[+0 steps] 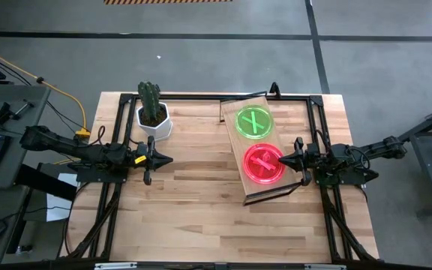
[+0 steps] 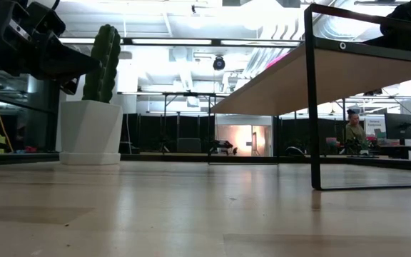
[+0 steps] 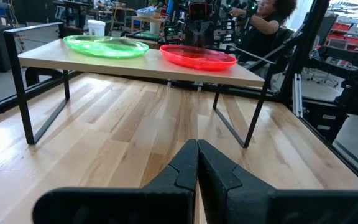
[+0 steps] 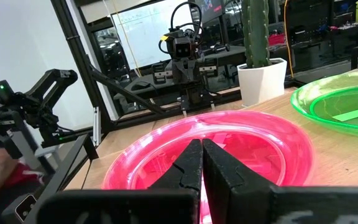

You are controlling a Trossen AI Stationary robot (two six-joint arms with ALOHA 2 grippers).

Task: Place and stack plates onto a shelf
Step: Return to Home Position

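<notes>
Two plates lie side by side on the shelf (image 1: pixel 231 109), a light-wood plank on black metal legs that stands on the table right of centre. The green plate (image 1: pixel 254 122) (image 3: pixel 106 45) is at its far end and the pink plate (image 1: pixel 264 163) (image 3: pixel 198 56) at its near end. My right gripper (image 1: pixel 281 160) (image 4: pixel 202 144) is shut, level, with its tips over the pink plate's right rim. My left gripper (image 1: pixel 169 159) (image 3: pixel 197 146) is shut and empty, left of centre above the bare table, pointing at the shelf. My right gripper's shut fingertips (image 4: pixel 191 155) come in level from the table's right side, over the pink plate's right rim (image 4: pixel 166 163). Whether they touch the plate I cannot tell. The plate lies flat on the shelf.
A cactus in a white pot (image 1: pixel 154 120) (image 2: pixel 90 132) stands at the far left of the table, behind my left gripper. Bare wood stretches between the pot and the shelf and along the near edge. People (image 3: pixel 269 18) show in the room beyond the table.
</notes>
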